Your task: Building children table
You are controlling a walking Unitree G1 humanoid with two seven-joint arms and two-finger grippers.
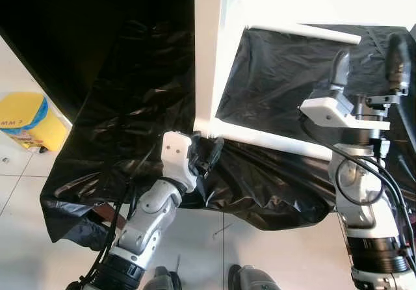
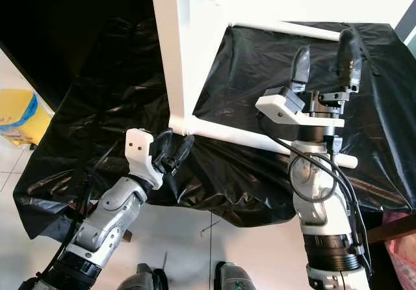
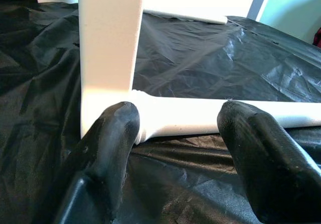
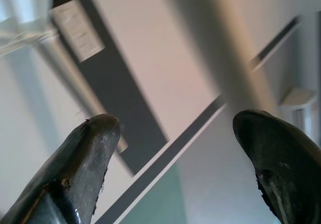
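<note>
A white table frame lies on a black plastic sheet (image 1: 130, 108). Its thick leg (image 1: 207, 56) meets a round rail (image 2: 260, 142) at a corner near the sheet's front edge. My left gripper (image 1: 207, 142) is open right at that corner, fingers either side of the rail's end (image 3: 170, 121), not closed on it. My right gripper (image 2: 325, 46) is held up above the sheet to the right, fingers pointing upward and open with nothing between them. In the right wrist view, past the right gripper (image 4: 178, 123), I see wall and ceiling.
The sheet hangs over the front edge down to a white tiled floor (image 1: 273, 251). A yellow and blue object (image 1: 26, 118) lies on the floor at the left. A small thin item (image 1: 221, 228) lies on the tiles near my feet (image 1: 250, 280). Something pink (image 2: 403, 251) sits at the lower right.
</note>
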